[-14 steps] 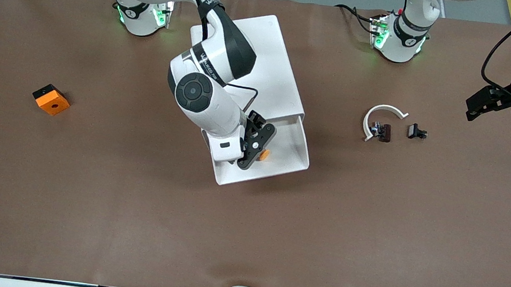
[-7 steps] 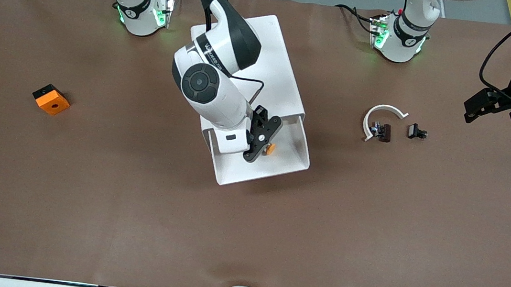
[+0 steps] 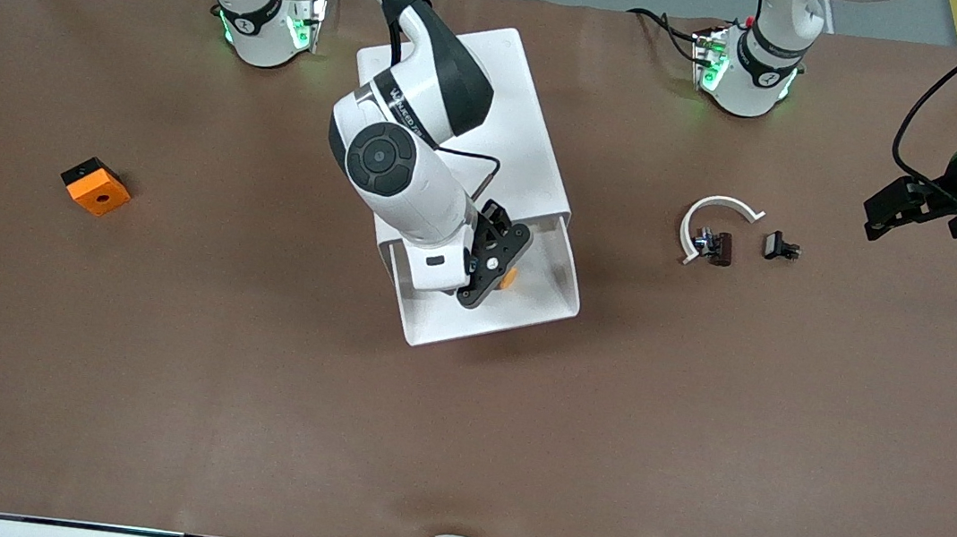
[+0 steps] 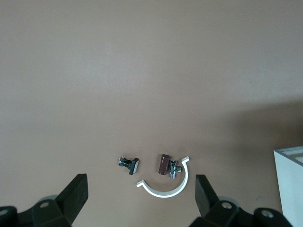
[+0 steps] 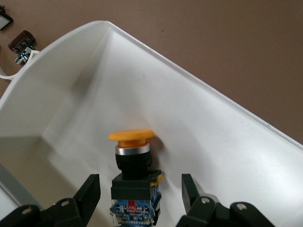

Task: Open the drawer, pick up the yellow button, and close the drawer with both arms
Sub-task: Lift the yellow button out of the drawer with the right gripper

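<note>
Button (image 5: 131,161): orange cap, dark body

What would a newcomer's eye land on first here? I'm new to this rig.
The right pincer reaching into the open drawer, its fingers either side of the orange button without gripping it. Next, the orange block alone toward the right arm's end of the table, and the open left pincer above small parts.

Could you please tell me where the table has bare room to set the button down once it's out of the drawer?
Bare cloth lies between the orange block and the cabinet, and nearer the camera than the drawer. It's crowded around the white clip and small black parts.
</note>
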Robot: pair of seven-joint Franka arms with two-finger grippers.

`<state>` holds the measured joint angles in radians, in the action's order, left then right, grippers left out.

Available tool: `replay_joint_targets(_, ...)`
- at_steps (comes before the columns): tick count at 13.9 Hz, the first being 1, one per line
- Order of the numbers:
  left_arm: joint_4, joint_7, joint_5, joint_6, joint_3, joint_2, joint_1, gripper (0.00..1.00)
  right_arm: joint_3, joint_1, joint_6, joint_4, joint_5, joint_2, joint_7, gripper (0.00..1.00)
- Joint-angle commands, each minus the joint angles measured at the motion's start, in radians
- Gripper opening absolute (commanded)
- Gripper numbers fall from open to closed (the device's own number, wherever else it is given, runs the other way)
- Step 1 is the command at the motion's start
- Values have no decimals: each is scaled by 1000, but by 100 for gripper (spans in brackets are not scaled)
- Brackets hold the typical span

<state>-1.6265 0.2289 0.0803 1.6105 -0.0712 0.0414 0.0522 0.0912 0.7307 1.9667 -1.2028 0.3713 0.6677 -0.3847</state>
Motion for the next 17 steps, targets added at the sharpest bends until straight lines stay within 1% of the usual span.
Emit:
replay_joint_targets(1, -10, -17, -14, 12, -5, 3, -9, 100, 4, 23, -11, -32, -21, 0, -3, 61)
replay_joint_targets(4, -10, -17, -14, 22, -5, -8, -6, 100, 4, 21, -11, -32, -32, 0, -10, 19)
replay_joint_targets(5, -12, -17, -14, 20, -5, -8, -6, 100, 4, 21, -11, -32, -43, 3, -10, 10)
replay_joint_targets(7, -12, -17, -14, 22, -5, -14, -5, 100, 4, 21, -5, -32, -63, 7, -10, 3)
replay_joint_targets(8, -12, -17, -14, 23, -5, -17, -3, 100, 4, 22, -2, -32, -63, 9, -10, 2)
replay_joint_targets(14, -12, -14, -13, 28, -7, -21, 3, 100, 1, 7, -32, -11, -54, 0, 4, 1)
replay_joint_targets(17, -12, 4, -14, 29, -7, -23, 17, 100, 1, -11, -89, 51, -52, -2, 4, 1)
